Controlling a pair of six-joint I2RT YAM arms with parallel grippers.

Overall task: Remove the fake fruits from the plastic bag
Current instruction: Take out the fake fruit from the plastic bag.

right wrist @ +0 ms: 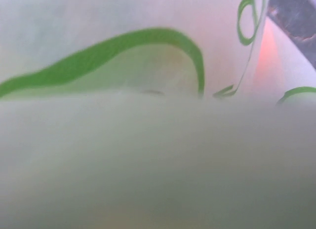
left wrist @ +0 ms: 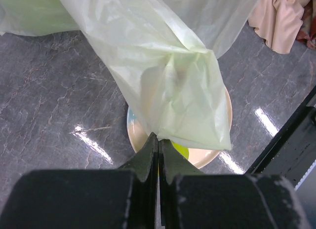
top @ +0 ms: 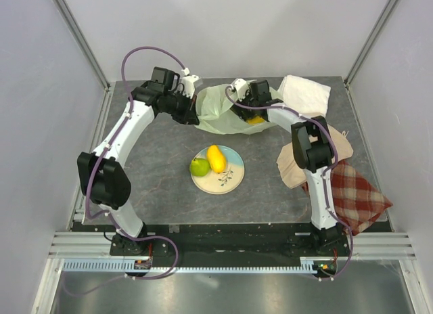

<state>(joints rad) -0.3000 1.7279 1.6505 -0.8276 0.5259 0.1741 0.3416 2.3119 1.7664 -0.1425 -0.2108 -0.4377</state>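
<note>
The pale-green plastic bag (top: 223, 111) lies at the back middle of the table. My left gripper (top: 195, 116) is shut on the bag's left edge and holds it up; in the left wrist view the fingers (left wrist: 148, 152) pinch the bag's film (left wrist: 168, 81). My right gripper (top: 255, 113) reaches into the bag from the right, beside a yellow-orange fruit (top: 256, 120) showing through the film. Bag film (right wrist: 148, 155) covers the right wrist view and hides its jaws. A green apple (top: 199, 167) and a yellow mango (top: 216, 158) lie on the plate (top: 232, 179).
A white cloth (top: 304, 93) lies at the back right. A beige cloth (top: 344, 147) and a plaid cloth (top: 356, 195) lie along the right side. The plate (left wrist: 217, 150) sits under the hanging bag in the left wrist view.
</note>
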